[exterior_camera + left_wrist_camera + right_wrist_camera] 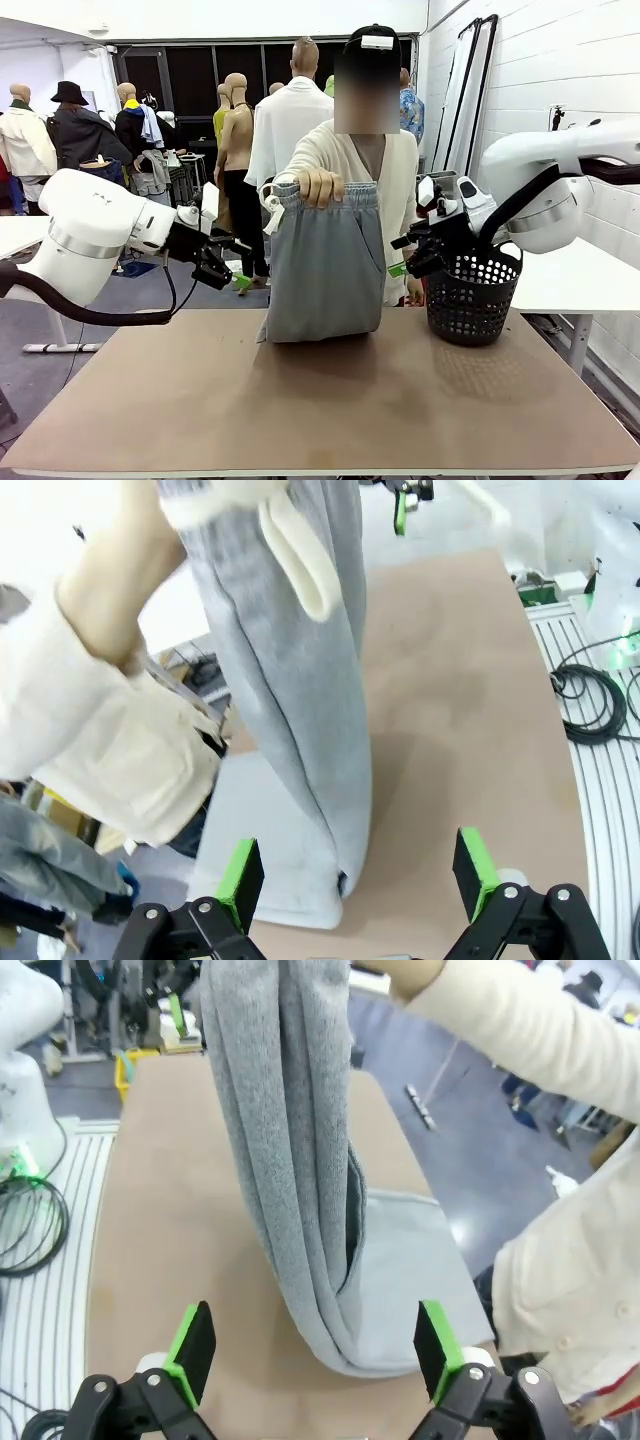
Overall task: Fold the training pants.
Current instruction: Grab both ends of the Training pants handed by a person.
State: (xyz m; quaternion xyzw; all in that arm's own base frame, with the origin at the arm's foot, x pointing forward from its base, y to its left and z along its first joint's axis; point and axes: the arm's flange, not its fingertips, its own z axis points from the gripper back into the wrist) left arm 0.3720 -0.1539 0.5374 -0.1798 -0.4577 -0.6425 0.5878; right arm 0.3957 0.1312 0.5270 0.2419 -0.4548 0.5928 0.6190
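Left end effector [357, 875] and right end effector [315, 1348] flank hanging training pants [325, 265].

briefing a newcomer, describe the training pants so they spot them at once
At the far edge of the brown table, a person's hand holds the training pants up by the waistband, their lower end resting on the tabletop. They are soft light grey with a white drawstring, unlike the black mesh basket beside them.
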